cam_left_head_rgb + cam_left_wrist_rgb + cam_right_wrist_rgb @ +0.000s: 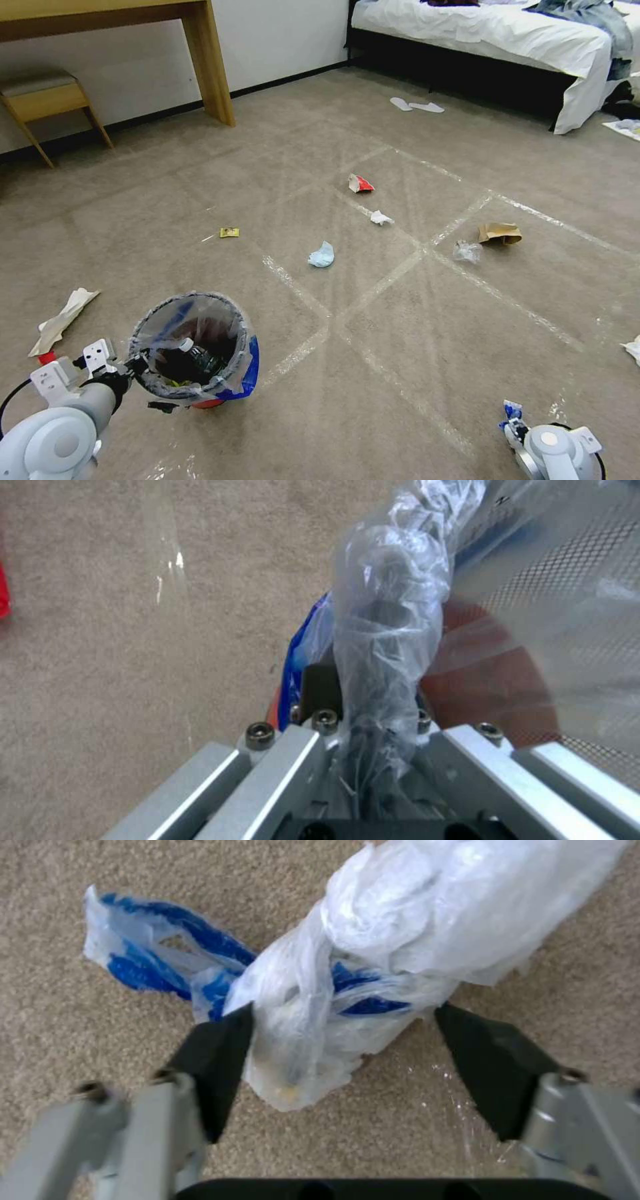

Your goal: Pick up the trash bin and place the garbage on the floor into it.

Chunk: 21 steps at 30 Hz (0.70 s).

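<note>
Left gripper (373, 730) clamped on the trash bin (193, 347) rim, bin low at near-left floor (373, 373). Right gripper (343, 1065) wide open, straddling a blue-white wrapper (320, 990). Advice: close squarely on the bunched middle, lift clear before swinging over.

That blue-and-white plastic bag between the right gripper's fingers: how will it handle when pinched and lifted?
Likely floppy: the plastic bag is thin, crumpled film, so it should sag from the right gripper. Probably very light. Its glossy folds may slip, and the open jaws straddle only part of it.
</note>
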Tool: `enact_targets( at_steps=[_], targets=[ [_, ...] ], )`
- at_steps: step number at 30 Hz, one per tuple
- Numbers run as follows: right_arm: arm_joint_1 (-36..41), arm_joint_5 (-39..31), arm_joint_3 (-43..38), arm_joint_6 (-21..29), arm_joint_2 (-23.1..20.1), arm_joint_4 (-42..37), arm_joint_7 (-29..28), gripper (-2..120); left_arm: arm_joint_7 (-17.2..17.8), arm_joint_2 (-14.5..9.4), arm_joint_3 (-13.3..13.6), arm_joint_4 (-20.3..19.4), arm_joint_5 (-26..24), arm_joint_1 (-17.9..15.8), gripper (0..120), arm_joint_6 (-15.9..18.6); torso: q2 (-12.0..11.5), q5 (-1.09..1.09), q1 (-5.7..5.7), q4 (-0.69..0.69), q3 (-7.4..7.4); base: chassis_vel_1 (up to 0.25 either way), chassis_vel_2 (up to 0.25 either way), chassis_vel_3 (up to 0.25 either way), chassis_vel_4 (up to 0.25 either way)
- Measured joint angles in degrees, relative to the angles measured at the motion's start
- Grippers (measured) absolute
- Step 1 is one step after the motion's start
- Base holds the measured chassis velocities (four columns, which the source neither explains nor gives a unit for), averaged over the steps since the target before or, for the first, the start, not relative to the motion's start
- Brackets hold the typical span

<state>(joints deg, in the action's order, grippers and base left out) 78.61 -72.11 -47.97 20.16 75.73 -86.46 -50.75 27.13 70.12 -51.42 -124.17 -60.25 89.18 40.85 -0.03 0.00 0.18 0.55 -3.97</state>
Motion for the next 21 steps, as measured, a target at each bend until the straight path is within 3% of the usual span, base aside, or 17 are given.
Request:
enact_targets(
  at_steps=[7,9,12,14,16,18,21],
  targets=[
    [0.27,0.24,0.19,-0.16,0.03,-0.06,0.3,46,-0.28,0.28,-0.02,-0.06,0.51,0.35,1,-0.16,0.0,0.0,0.0,0.0,0.0,0.0,0.0,0.0,0.0],
    [0.29,0.63,0.46,-0.19,0.03,0.37,0.55,33,-0.36,0.58,-0.01,-0.12,0.68,0.4,1,-0.2,0.0,0.0,0.0,0.0,0.0,0.0,0.0,0.0,0.0],
    [0.33,0.76,0.51,-0.21,0.05,0.4,0.63,28,-0.37,0.63,-0.01,-0.17,0.75,0.44,1,-0.22,0.0,0.0,0.0,0.0,0.0,0.0,0.0,0.0,0.0],
    [0.69,0.98,0.57,-0.28,0.05,0.23,0.88,14,-0.38,0.7,-0.01,-0.3,0.83,0.52,1,-0.23,0.0,0.0,0.0,0.0,0.0,0.0,0.0,0.0,0.0],
    [0.84,1.06,0.59,-0.36,0.06,0.14,1.02,11,-0.39,0.75,-0.01,-0.39,0.86,0.56,1,-0.24,0.0,0.0,0.0,0.0,0.0,0.0,0.0,0.0,0.0],
    [1.16,1.25,0.68,-0.55,0.06,-0.09,1.47,1,-0.41,0.85,-0.02,-0.51,0.92,0.67,1,-0.25,0.0,0.0,0.0,0.0,0.0,0.0,0.0,0.0,0.0],
    [1.64,1.68,0.71,-0.84,0.12,-0.88,2.27,0,-0.41,0.86,-0.09,-0.67,0.94,0.69,1,-0.25,0.0,0.01,0.0,0.01,0.0,0.0,0.0,0.0,0.0]
  ],
)
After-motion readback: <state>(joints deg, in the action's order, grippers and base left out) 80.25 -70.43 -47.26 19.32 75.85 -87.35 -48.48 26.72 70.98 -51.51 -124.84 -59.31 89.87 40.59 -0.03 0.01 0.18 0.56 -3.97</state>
